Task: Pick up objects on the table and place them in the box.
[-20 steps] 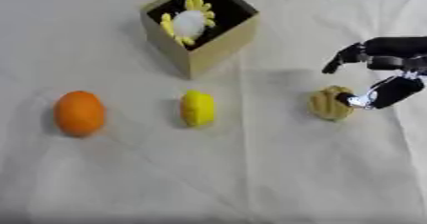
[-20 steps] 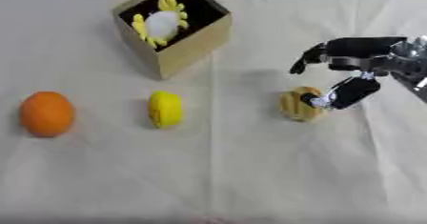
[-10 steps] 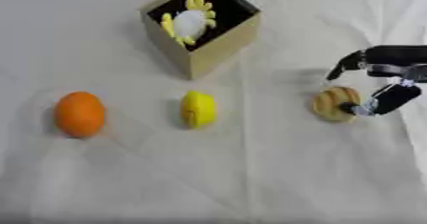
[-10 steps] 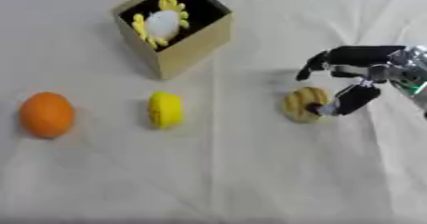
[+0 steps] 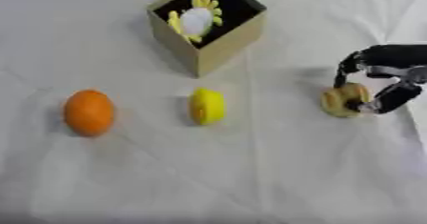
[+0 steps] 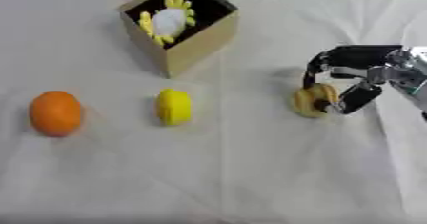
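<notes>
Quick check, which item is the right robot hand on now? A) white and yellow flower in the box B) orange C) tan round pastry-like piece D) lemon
C: the right robot hand has its fingers and thumb curled around the tan round piece; the orange and lemon lie untouched to its left.

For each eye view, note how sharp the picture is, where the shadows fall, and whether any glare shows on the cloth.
Left eye view: soft all over, edges of the orange and lemon smeared; faint shadow left of the box. Right eye view: equally soft; the right hand blurs around the tan object, with a dim shadow on the cloth beside it. No hard glare on the white cloth in either view; lighting is even and diffuse.
</notes>
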You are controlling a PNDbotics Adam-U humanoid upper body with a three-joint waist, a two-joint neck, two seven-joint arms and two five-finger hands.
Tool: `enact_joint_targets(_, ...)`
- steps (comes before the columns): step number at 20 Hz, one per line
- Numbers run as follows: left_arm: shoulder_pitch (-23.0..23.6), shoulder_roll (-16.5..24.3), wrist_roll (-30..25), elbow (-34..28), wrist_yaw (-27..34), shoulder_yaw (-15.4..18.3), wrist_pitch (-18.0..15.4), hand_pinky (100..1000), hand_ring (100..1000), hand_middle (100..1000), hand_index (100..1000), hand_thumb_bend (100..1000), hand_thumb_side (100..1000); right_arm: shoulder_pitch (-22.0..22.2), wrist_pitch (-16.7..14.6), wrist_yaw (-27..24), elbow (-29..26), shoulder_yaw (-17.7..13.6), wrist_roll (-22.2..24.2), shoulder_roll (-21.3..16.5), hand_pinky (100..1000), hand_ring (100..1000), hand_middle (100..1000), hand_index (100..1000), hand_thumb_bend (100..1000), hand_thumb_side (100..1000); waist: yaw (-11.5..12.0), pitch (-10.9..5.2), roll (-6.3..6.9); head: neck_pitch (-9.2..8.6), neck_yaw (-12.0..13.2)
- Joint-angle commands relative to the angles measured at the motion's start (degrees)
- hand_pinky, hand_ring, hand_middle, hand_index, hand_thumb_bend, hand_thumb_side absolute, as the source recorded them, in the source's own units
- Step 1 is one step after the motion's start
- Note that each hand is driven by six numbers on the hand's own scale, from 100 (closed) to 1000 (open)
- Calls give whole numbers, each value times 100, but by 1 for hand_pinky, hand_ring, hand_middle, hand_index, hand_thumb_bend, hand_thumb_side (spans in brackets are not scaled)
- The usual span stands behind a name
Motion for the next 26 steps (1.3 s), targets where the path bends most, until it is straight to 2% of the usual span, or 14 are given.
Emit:
enact_joint_targets(1, -57, 53, -8, -77, 30, 40, -5, 870, 764, 713, 864, 112, 866, -83, 80, -344, -177, -32, -108, -97, 849, 778, 536, 613, 225, 100, 10, -105, -5, -56, 11)
enact_joint_targets(3, -52, 51, -3, -80, 28, 44, -3, 870, 764, 713, 864, 112, 865, -111, 176, -510, -348, -77, -158, -124, 847, 773, 530, 606, 210, 100, 5, -118, -14, -57, 13)
enact_joint_targets(4, -49, 49, -2, -82, 27, 44, -1, 870, 765, 714, 864, 115, 865, -141, 216, -549, -447, -117, -192, -136, 847, 771, 531, 606, 138, 100, 0, -127, -20, -61, 13)
enact_joint_targets(5, -46, 47, -3, -86, 26, 43, 0, 870, 765, 714, 865, 113, 865, -185, 250, -560, -549, -165, -232, -143, 847, 770, 530, 606, 221, 100, -5, -136, -25, -65, 14)
enact_joint_targets(10, -30, 46, 2, -106, 19, 47, 2, 870, 765, 714, 865, 113, 863, -612, 360, -517, -917, -359, -344, -47, 848, 768, 536, 610, 233, 100, -8, -181, -39, -67, 13)
enact_joint_targets(15, -12, 41, 11, -109, 16, 49, 3, 871, 765, 714, 865, 114, 863, -1471, 424, -418, -875, -415, -326, 417, 848, 764, 537, 610, 293, 100, 16, -209, -41, -63, -15)
enact_joint_targets(18, -10, 36, 3, -107, 21, 41, 5, 871, 765, 714, 864, 113, 863, -2043, 348, -146, -470, -362, -305, 904, 848, 763, 539, 610, 315, 100, 37, -213, -35, -56, -30)
enact_joint_targets(21, -22, 27, -12, -105, 33, 25, 4, 871, 765, 713, 864, 113, 863, -2674, 173, 228, 270, -324, -240, 1597, 848, 763, 545, 611, 335, 100, 76, -216, -21, -34, -77)
enact_joint_targets(23, -31, 18, -23, -102, 45, 13, 3, 871, 765, 713, 864, 113, 863, -3010, 38, 578, 905, -424, -255, 2080, 848, 762, 546, 613, 333, 100, 107, -211, -9, -27, -118)
enact_joint_targets(26, -54, 13, -39, -108, 58, -1, -5, 871, 765, 713, 864, 112, 862, -3346, -134, 1261, 1932, -737, -504, 2695, 848, 764, 548, 617, 331, 100, 167, -196, 10, -29, -178)
